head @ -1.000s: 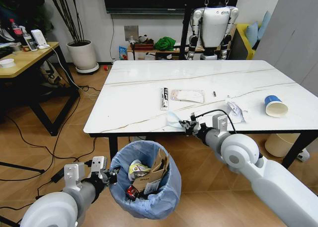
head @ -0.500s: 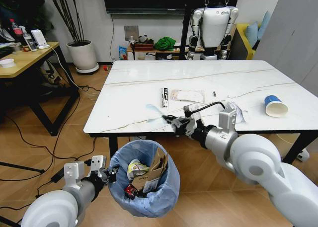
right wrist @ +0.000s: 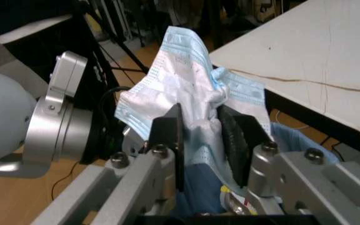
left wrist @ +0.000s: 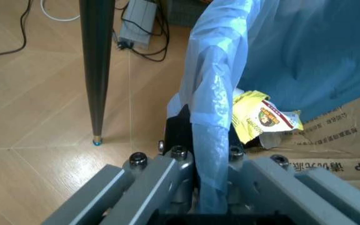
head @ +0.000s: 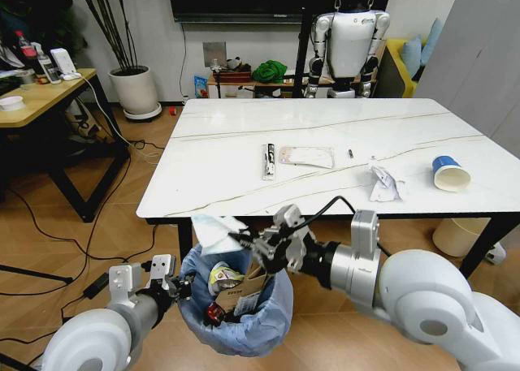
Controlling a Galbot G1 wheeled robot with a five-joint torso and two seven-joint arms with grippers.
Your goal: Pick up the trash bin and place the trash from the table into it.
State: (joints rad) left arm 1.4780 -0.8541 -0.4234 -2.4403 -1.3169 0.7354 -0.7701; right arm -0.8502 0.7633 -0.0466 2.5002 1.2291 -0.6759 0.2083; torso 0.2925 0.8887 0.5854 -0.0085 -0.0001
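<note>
Left gripper is clamping the left rim of the bin, jaws closed on the blue liner; in the left wrist view the liner fold is sitting between the fingers. Bin is hanging off the floor just below the table front edge, toward its left corner.

Right gripper is reaching across in front of the table edge, right over the bin mouth. Jaws are pinched on a crumpled white-and-light-blue sheet, probably a face mask, though the head view is too soft to confirm. The mask is sticking out past the fingertips toward the robot's left, above the bin's left rim.

Inside the bin: brown cardboard, a yellow wrapper and something small and red.

On the table: a blue-and-white cup lying on its side near the right edge, crumpled white paper left of it, a flat packet mid-table with a thin dark-and-white stick beside it.
</note>
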